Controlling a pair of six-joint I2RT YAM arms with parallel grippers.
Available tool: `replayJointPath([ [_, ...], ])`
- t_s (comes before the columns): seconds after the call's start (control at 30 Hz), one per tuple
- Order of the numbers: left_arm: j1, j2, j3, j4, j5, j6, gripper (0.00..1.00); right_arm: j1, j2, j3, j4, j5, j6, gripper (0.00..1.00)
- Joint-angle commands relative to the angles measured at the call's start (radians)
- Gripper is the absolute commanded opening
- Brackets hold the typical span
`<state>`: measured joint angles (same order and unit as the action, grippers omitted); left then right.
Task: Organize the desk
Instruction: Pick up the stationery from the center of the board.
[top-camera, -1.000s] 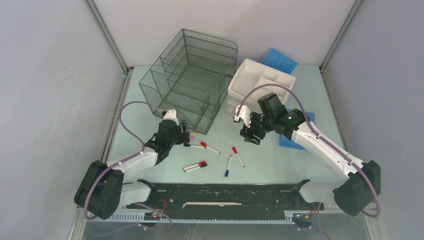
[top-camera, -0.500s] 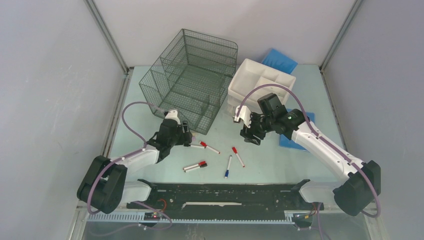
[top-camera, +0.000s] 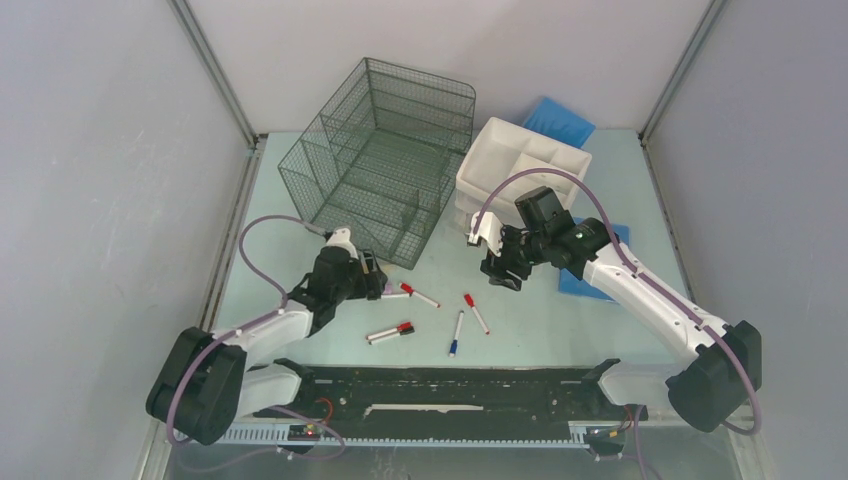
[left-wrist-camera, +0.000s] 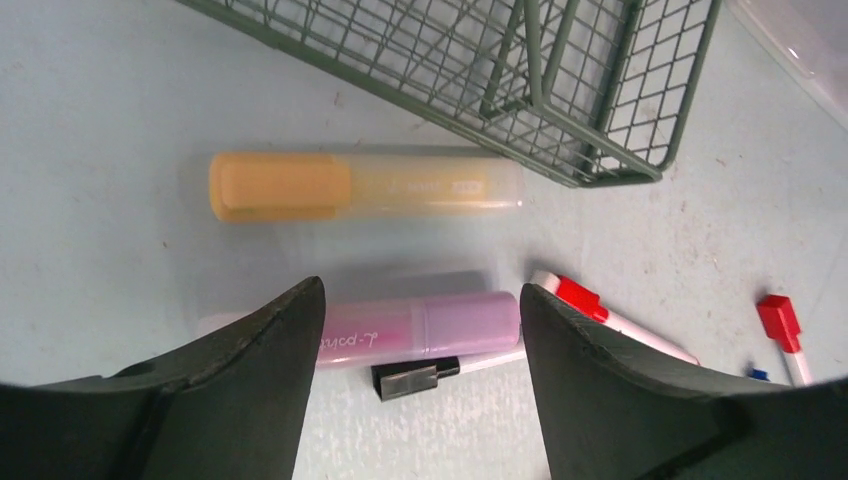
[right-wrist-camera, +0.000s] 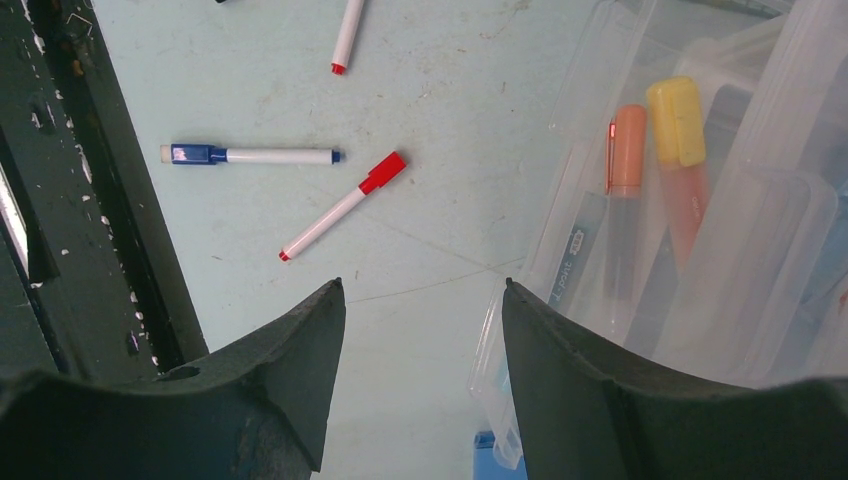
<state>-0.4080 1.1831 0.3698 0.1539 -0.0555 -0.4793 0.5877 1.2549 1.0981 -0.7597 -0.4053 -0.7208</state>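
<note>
The pale mint desk (top-camera: 530, 320) carries scattered pens. My left gripper (top-camera: 372, 282) hangs open just off the near corner of the wire-mesh organizer (top-camera: 385, 150). In the left wrist view that gripper (left-wrist-camera: 422, 290) straddles a pink highlighter (left-wrist-camera: 420, 328) lying crosswise on the desk, its left end hidden behind one finger. A black-capped pen (left-wrist-camera: 415, 378) lies against it, and an orange highlighter (left-wrist-camera: 360, 185) lies beyond. My right gripper (top-camera: 497, 275) is open and empty over bare desk, and in the right wrist view it (right-wrist-camera: 423, 285) hangs beside the clear drawer unit (right-wrist-camera: 640, 250).
Red-capped markers (top-camera: 420, 295) (top-camera: 390, 332) (top-camera: 476, 312) and a blue-capped one (top-camera: 456, 333) lie mid-desk. The white drawer unit (top-camera: 525, 160) holds orange (right-wrist-camera: 625, 180) and yellow-capped (right-wrist-camera: 680, 150) highlighters. Blue pads lie behind it (top-camera: 560, 120) and under the right arm (top-camera: 590, 278). A black rail (top-camera: 450, 385) runs along the front.
My left arm has drawn slightly back toward the near edge, its gripper staying over the pink highlighter. The right arm and the pens have not moved.
</note>
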Motion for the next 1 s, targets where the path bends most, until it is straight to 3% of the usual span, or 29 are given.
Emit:
replayJointPath([
  [0.0, 0.002, -0.06, -0.028, -0.054, 0.048, -0.058, 0.77, 0.008, 0.003, -0.002, -0.002, -0.004, -0.014, 0.66],
  [0.97, -0.148, 0.036, 0.091, -0.341, -0.188, -0.102, 0.74, 0.008, 0.001, -0.003, -0.006, -0.006, -0.017, 0.67],
])
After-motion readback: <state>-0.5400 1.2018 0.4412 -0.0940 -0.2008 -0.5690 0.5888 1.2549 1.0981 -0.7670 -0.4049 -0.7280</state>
